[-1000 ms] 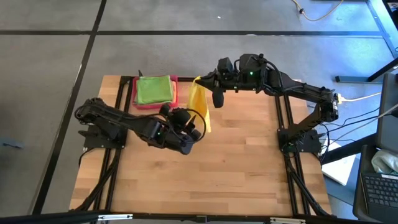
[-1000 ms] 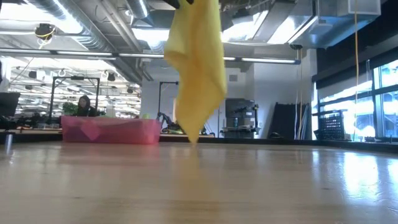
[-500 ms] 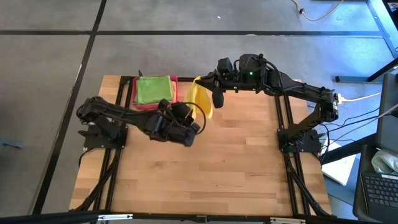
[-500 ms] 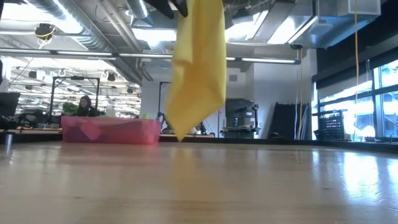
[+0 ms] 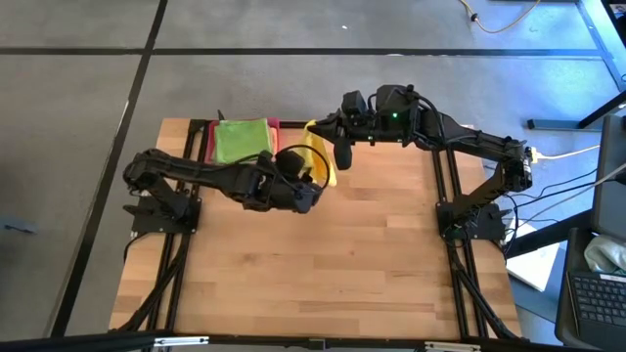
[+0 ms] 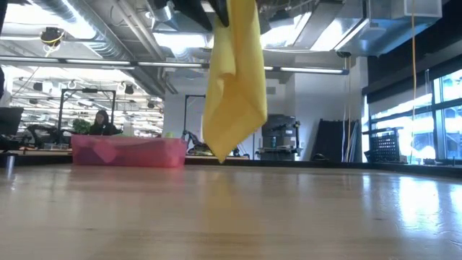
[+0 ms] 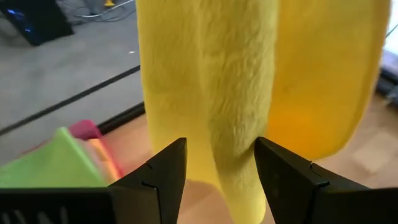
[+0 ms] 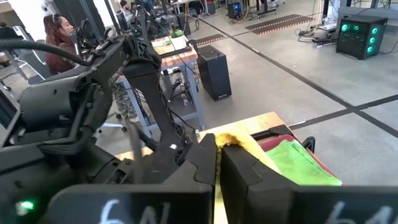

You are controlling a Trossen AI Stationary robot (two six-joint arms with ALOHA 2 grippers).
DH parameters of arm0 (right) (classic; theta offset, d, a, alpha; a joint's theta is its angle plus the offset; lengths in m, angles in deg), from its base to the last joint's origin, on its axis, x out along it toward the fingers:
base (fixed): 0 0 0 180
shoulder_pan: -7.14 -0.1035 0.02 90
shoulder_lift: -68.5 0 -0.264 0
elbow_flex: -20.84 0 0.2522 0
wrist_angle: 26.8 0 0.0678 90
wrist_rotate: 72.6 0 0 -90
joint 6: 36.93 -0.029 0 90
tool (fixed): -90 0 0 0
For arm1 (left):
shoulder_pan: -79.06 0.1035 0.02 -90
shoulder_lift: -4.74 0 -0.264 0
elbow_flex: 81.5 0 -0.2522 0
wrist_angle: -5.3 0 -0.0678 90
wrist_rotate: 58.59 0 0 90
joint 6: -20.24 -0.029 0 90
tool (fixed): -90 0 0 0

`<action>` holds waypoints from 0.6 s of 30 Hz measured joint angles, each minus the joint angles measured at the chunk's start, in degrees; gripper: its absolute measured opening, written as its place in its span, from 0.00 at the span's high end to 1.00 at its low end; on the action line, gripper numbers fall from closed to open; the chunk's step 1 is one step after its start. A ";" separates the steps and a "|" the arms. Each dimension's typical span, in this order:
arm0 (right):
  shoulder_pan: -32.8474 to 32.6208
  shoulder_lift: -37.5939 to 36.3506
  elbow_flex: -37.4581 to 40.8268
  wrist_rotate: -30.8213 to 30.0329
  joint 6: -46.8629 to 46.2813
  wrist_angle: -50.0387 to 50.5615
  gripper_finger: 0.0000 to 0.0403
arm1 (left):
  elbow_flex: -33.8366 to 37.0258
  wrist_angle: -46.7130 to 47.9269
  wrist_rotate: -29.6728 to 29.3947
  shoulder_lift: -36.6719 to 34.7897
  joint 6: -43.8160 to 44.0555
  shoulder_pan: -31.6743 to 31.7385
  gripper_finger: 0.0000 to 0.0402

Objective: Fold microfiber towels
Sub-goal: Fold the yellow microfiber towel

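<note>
We are holding the yellow towel [image 6: 232, 87] up by its top edge in our right pincer [image 5: 315, 128], which is clamped shut on it, so the cloth is hanging with its long axis straight down and its lowest corner just clear of the surface [image 5: 323, 264]. Our left pincer [image 7: 216, 168], the nearer free one, is standing partly open right in front of the hanging cloth, with a vertical fold of it lying directly ahead between the two fingers [image 7: 158, 177].

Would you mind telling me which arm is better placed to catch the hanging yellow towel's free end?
Left: its open tool sits right at the yellow towel, while the right tool is shut holding the top.
</note>
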 joint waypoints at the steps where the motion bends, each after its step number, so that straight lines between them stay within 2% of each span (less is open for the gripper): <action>1: 0.00 0.00 0.00 0.01 0.00 0.16 0.97 | 0.00 -1.17 0.04 0.00 0.00 -0.30 0.55; 5: 0.04 0.00 0.00 0.00 0.00 0.88 0.97 | 0.00 -4.77 -0.09 0.00 -0.02 -1.64 0.55; 8: 0.04 0.00 0.00 0.00 0.00 0.77 0.97 | 0.02 -4.48 -2.29 0.02 -0.02 -2.25 0.55; 13: 0.04 -0.05 0.00 0.02 -0.17 -0.02 0.97 | 0.08 -3.72 -3.41 0.76 -0.02 0.43 0.55; 18: 0.04 -0.07 0.00 0.04 -0.05 0.87 0.97 | 0.04 0.80 2.31 0.62 -2.25 3.07 0.55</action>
